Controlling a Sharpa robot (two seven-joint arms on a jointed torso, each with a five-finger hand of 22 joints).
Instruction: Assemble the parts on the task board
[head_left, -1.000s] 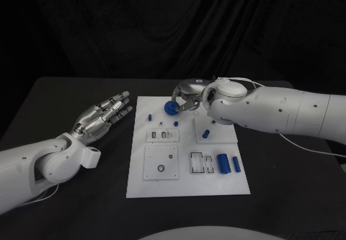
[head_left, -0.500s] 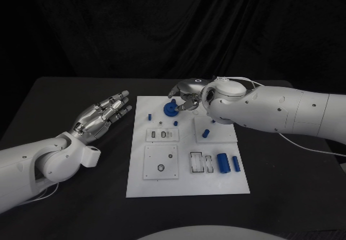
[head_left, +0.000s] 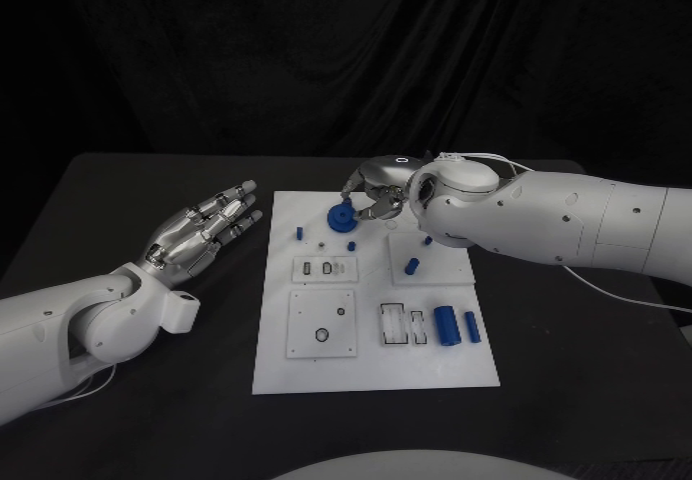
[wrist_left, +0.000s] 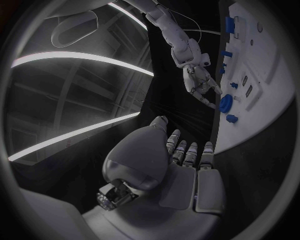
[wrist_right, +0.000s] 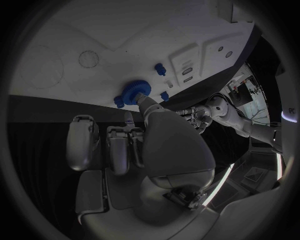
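The white task board (head_left: 375, 350) lies mid-table. My right hand (head_left: 378, 195) is over its far edge and pinches a round blue part (head_left: 342, 220) at its fingertips, low over the board's far left area. In the right wrist view the thumb (wrist_right: 145, 102) touches that round part (wrist_right: 135, 91), with small blue pegs (wrist_right: 160, 69) close by. The left wrist view shows the right hand (wrist_left: 200, 82) pointing down at the round part (wrist_left: 225, 102). My left hand (head_left: 209, 228) hovers left of the board, fingers spread, holding nothing.
On the board are two small blue pegs (head_left: 300, 234), (head_left: 351, 246), a blue piece (head_left: 413, 266) on the right square plate, and two blue cylinders (head_left: 446, 326), (head_left: 473, 328) near the right edge. Black table (head_left: 173, 400) surrounds the board.
The round blue part and my right hand's fingertips have stayed at about the same height over the board. My left hand has stayed still.
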